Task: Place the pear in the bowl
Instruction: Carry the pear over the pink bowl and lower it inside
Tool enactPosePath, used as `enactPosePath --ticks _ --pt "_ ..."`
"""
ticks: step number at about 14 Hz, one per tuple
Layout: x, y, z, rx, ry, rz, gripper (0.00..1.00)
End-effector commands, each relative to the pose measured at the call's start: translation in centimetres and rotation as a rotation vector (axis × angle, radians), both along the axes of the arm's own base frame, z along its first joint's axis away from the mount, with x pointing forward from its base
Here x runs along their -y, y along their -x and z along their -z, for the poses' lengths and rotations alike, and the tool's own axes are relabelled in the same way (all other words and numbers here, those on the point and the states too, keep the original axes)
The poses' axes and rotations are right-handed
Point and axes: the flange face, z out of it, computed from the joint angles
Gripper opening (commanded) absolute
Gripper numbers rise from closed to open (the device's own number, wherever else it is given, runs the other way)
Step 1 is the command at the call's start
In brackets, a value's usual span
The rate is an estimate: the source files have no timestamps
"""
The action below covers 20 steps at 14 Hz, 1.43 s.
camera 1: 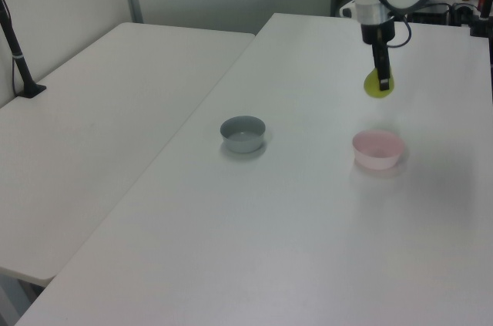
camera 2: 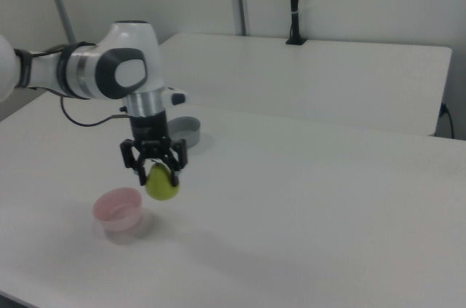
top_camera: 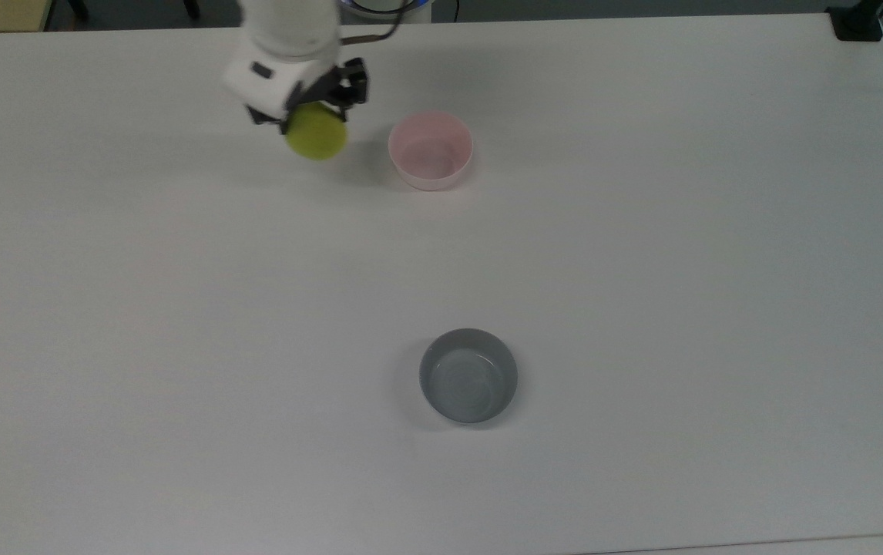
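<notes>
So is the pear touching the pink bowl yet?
Apart. In the right view the pear hangs in the gripper, with table showing between it and the pink bowl.

— What's under me?
— A wide white table (top_camera: pixel 179 308), with a second white table (camera 1: pixel 100 110) butted against it on the left view's left.
— And what rests on mine?
— A pink bowl (top_camera: pixel 431 149) and a grey bowl (top_camera: pixel 468 375), well apart, both upright and empty.

The surface (top_camera: pixel 642 231) looks matt white, the pink bowl (top_camera: pixel 431 150) and grey bowl (top_camera: pixel 468 376) smooth plastic, the pear (top_camera: pixel 317 132) dull-skinned.
</notes>
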Motion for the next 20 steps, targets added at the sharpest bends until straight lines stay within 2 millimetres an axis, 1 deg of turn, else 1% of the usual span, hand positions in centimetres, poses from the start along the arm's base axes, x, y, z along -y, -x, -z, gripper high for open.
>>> enactPosePath --ticks 1,3,4,5,7,9,11,12,13,14,15,16,17,18,20 --pt "-7.5 1.2 0.6 -0.011 0.044 0.045 0.44" --pt "-10.3 1.7 1.5 -0.018 0.057 0.048 0.45" --pt "-11.6 2.1 2.3 -0.029 0.068 0.056 0.45" --pt "-12.6 2.3 2.7 -0.033 0.074 0.052 0.45" --pt "-14.4 2.6 4.5 -0.036 0.086 0.057 0.45" --pt "-14.8 2.3 5.8 -0.026 0.087 0.066 0.46" --pt "-15.6 2.4 6.4 -0.027 0.093 0.068 0.47" --pt "-15.6 2.4 6.5 -0.03 0.094 0.068 0.52" --pt "-15.6 2.4 6.6 -0.032 0.094 0.066 0.61" --pt "-15.6 2.4 6.7 -0.033 0.095 0.068 0.66" --pt "-15.6 2.4 6.7 -0.033 0.095 0.068 0.83" --pt "-15.5 2.3 6.5 -0.032 0.095 0.07 0.89" --pt "-15.4 2.2 6.2 -0.029 0.094 0.072 0.98" --pt "-15.2 2.1 5.8 -0.025 0.092 0.077 1.0" --pt "-14.5 1.3 3.2 0.011 0.081 0.097 1.0"
